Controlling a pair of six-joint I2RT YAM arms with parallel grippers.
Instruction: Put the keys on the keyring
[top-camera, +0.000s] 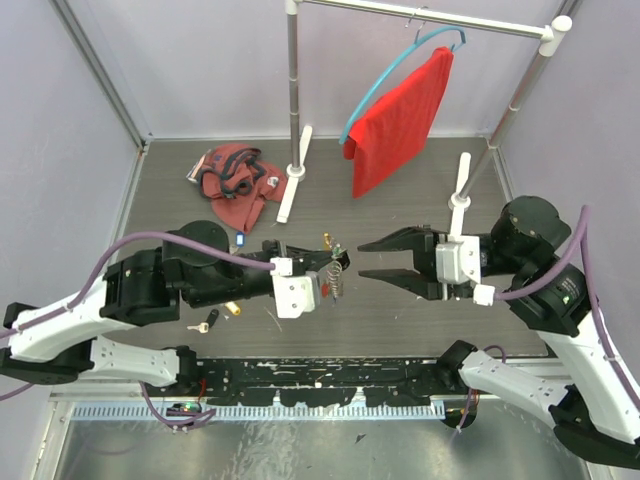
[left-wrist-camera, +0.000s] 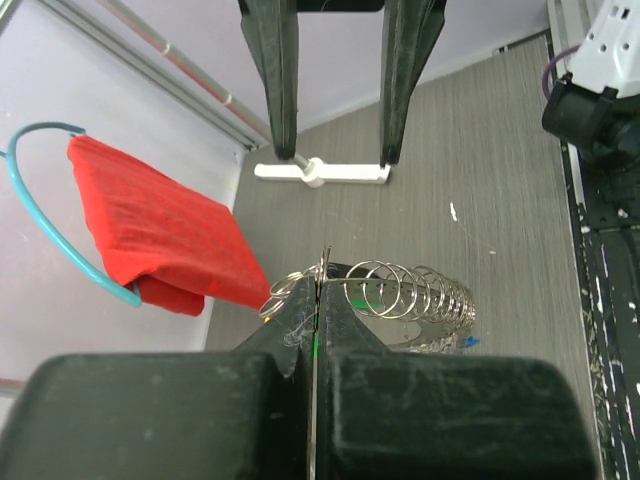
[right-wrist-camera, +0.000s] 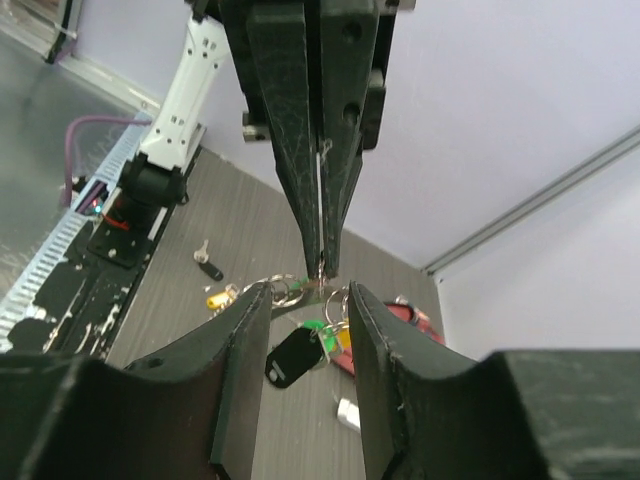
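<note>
My left gripper (top-camera: 330, 278) is shut on a silver keyring (left-wrist-camera: 322, 272) and holds it above the table. A chain of wire rings (left-wrist-camera: 415, 290) hangs from it. In the right wrist view the keyring (right-wrist-camera: 318, 283) carries a black tag (right-wrist-camera: 293, 356), a green key head (right-wrist-camera: 316, 328) and a yellow one (right-wrist-camera: 343, 340). My right gripper (top-camera: 362, 260) is open and empty, with its fingers (right-wrist-camera: 240, 350) on either side of the hanging bunch, just short of it. Loose on the table lie a black-headed key (top-camera: 205, 323) and a yellow-headed key (top-camera: 232, 308).
A small blue tag (top-camera: 240, 240) lies behind the left arm. A red garment heap (top-camera: 235, 185) lies at the back left. A clothes rack (top-camera: 293, 90) carries a red cloth (top-camera: 400, 120) on a blue hanger. The rack's white foot is behind the bunch.
</note>
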